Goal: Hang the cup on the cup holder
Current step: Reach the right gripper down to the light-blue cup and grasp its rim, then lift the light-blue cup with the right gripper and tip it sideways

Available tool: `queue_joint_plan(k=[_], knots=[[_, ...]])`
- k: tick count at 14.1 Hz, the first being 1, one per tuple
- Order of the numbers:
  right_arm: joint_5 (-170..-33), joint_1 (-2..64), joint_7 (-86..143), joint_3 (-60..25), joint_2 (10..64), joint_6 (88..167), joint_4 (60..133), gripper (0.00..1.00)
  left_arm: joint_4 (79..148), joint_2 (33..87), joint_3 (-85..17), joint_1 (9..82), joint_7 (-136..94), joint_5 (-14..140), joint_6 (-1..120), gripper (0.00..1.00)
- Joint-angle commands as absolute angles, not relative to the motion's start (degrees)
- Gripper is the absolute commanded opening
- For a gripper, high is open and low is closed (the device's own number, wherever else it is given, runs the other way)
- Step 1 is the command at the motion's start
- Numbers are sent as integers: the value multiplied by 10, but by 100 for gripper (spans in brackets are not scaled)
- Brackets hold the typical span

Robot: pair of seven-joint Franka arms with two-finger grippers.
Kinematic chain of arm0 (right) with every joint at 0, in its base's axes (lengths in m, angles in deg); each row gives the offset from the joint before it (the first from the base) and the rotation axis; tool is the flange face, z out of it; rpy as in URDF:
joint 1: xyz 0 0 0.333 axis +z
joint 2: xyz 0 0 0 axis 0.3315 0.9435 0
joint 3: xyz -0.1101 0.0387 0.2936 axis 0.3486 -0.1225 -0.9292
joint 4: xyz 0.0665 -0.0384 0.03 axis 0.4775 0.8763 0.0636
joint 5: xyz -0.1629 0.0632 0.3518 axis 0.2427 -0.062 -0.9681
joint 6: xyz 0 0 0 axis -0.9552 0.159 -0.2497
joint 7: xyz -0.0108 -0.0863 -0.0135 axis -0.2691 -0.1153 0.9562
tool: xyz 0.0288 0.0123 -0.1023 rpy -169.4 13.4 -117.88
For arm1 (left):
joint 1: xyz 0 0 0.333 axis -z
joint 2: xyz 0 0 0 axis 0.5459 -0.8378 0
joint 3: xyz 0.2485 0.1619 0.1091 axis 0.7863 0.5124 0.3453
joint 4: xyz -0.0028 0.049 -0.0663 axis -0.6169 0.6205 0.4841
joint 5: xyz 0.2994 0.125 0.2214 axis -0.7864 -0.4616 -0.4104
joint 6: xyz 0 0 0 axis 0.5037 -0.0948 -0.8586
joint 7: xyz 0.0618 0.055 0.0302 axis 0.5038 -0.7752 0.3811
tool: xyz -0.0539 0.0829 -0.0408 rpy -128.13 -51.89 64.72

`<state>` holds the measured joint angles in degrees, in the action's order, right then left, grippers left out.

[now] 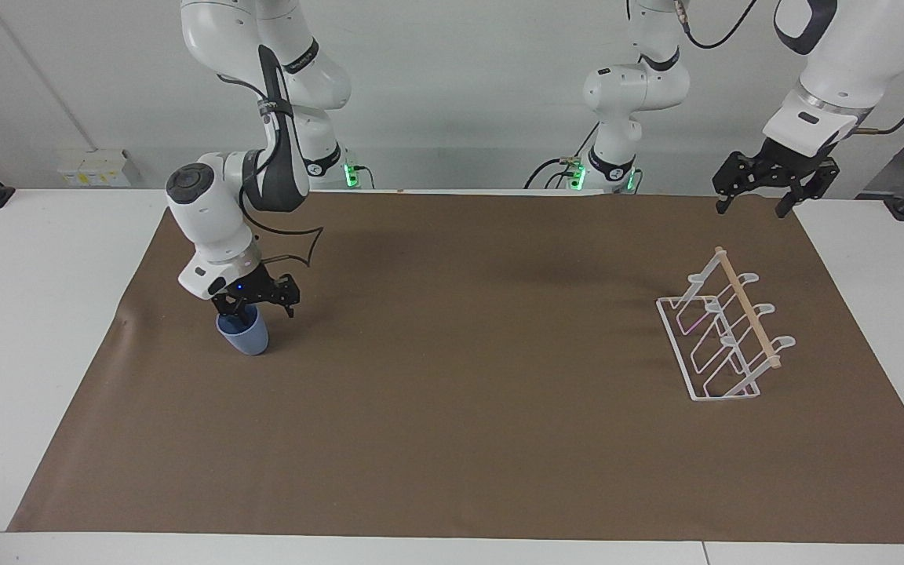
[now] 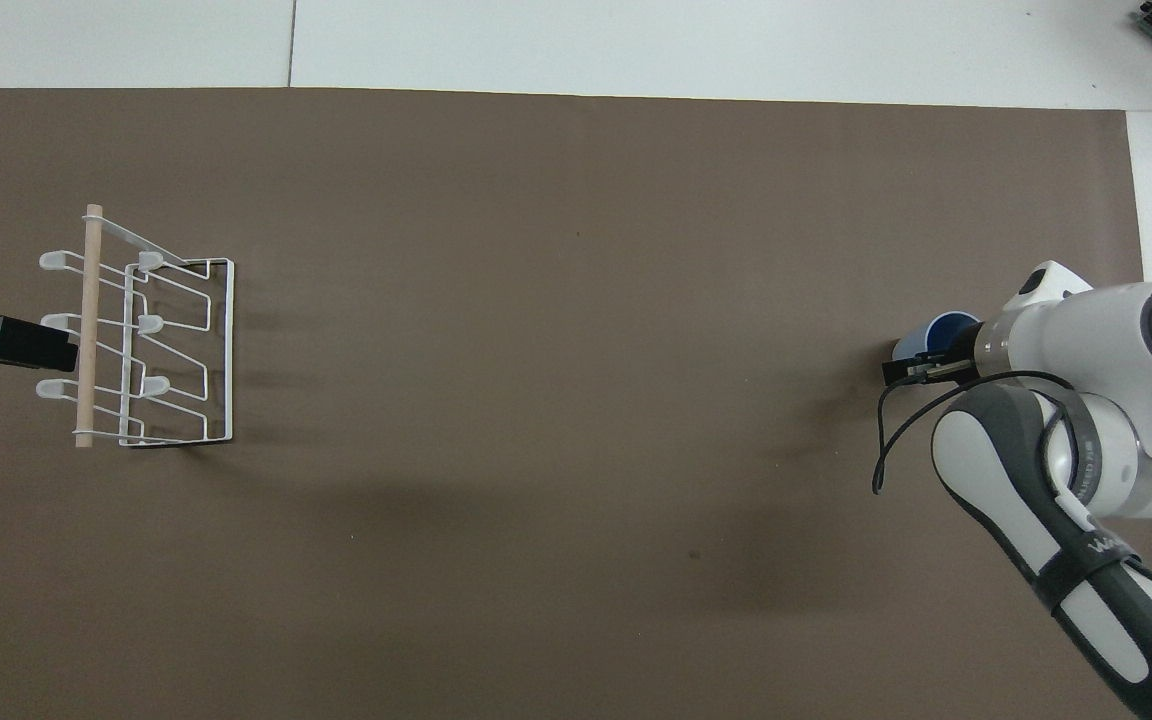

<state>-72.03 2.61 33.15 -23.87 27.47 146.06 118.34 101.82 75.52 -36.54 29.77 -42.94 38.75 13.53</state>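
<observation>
Right gripper [image 1: 246, 315] at the cup [image 1: 246, 336], frame's left.
One finger dips inside my upright cup; grip uncertain. Left gripper [image 1: 758, 205] waits spread, upper right.

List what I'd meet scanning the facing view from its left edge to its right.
Right gripper at the cup → bare brown mat → cup holder → left gripper, waiting in the air, open.

Facing camera high, looks toward robots; overhead looks steeply down; both share brown mat [image 1: 452, 439]
</observation>
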Motion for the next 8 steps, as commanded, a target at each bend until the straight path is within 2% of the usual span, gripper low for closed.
queue_joint_plan(k=[1,2,8], knots=[[-723,14,345,-242,269,1470,1198,9,1052,780,-359,307,-428,394,155,100],[-723,14,345,-242,269,1471,1198,0,1052,780,-359,307,-428,394,155,100],[-723,14,345,-242,269,1469,1196,0,1052,780,-360,306,-426,394,153,100]])
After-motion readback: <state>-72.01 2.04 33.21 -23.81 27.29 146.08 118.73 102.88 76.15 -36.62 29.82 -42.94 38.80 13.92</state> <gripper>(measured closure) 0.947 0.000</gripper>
